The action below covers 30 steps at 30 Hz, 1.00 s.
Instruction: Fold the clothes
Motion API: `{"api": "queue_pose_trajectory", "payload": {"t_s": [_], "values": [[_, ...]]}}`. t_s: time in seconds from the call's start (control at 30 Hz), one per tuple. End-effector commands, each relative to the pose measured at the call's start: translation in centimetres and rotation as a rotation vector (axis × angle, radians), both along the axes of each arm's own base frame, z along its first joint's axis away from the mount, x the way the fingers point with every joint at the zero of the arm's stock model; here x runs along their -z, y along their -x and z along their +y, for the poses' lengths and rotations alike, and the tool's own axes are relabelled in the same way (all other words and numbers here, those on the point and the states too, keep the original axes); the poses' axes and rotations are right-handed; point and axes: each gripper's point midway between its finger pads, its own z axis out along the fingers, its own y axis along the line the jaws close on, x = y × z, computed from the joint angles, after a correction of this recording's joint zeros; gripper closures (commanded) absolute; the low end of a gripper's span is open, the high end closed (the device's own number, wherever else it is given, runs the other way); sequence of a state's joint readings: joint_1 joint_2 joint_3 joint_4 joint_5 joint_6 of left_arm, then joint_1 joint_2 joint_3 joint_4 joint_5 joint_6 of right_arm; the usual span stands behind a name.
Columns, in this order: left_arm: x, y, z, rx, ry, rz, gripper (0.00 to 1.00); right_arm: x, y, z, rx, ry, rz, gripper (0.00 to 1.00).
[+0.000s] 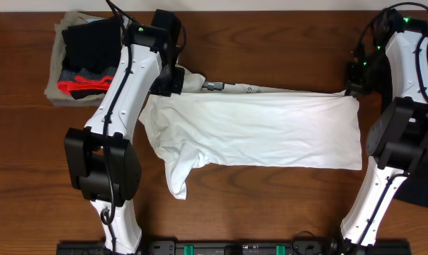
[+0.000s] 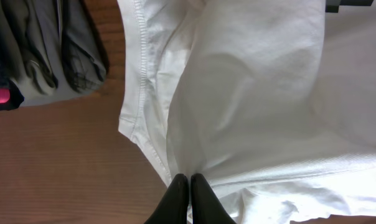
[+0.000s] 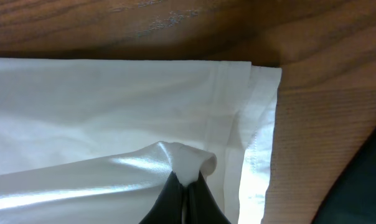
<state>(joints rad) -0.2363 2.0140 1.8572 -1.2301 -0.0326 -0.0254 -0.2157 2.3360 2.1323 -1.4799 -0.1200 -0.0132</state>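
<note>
The left gripper (image 2: 189,180) and right gripper (image 3: 187,182) are each clamped tight on opposite ends of the white T-shirt (image 1: 271,131) on the table (image 1: 271,212).

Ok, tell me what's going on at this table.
Two arms are folding a white T-shirt spread across the table. The left gripper is shut on fabric at its sleeve end, the right gripper near the hem, both along the far edge. One sleeve sticks out loose. Other clothes lie piled at the far left.
</note>
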Motion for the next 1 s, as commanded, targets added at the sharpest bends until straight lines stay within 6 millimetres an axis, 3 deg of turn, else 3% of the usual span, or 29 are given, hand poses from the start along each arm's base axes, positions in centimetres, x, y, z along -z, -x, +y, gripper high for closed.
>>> {"api": "queue_pose_trajectory", "payload": {"t_s": [0.0,0.13,0.23,0.33,0.43,0.57,0.7,0.83,0.97], "values": [[0.3,0.0,1.2,-0.011,-0.042,0.010,0.94,-0.6,0.1,-1.3,-0.005,0.035,-0.015,0.99],[0.7,0.2,1.3,-0.011,-0.044,0.018,0.94,-0.5,-1.0,-1.1,-0.002,0.030,-0.061,0.99],[1.2,0.3,1.3,-0.011,-0.045,0.022,0.94,-0.6,-3.6,-1.3,-0.001,0.033,-0.170,0.99],[1.5,0.1,1.3,-0.011,-0.043,0.013,0.94,-2.0,-7.1,-1.7,-0.002,0.041,-0.320,0.99],[1.4,-0.4,1.2,-0.016,-0.039,-0.004,0.94,-5.1,-10.6,-2.5,-0.002,0.075,-0.480,0.99],[1.3,-1.3,1.0,-0.020,-0.029,-0.045,0.94,-10.8,-14.4,-3.3,-0.005,0.124,-0.689,0.99],[1.1,-2.7,0.5,-0.045,-0.004,-0.102,0.94,-13.1,-15.2,-3.4,-0.001,0.135,-0.750,0.99],[0.9,-3.5,-1.2,-0.030,0.092,-0.129,0.94,-12.2,-14.5,-3.1,-0.003,0.118,-0.706,0.99],[0.9,-3.8,-1.7,-0.017,0.114,-0.138,0.94,-11.2,-13.6,-2.8,-0.003,0.106,-0.660,0.99]]}}
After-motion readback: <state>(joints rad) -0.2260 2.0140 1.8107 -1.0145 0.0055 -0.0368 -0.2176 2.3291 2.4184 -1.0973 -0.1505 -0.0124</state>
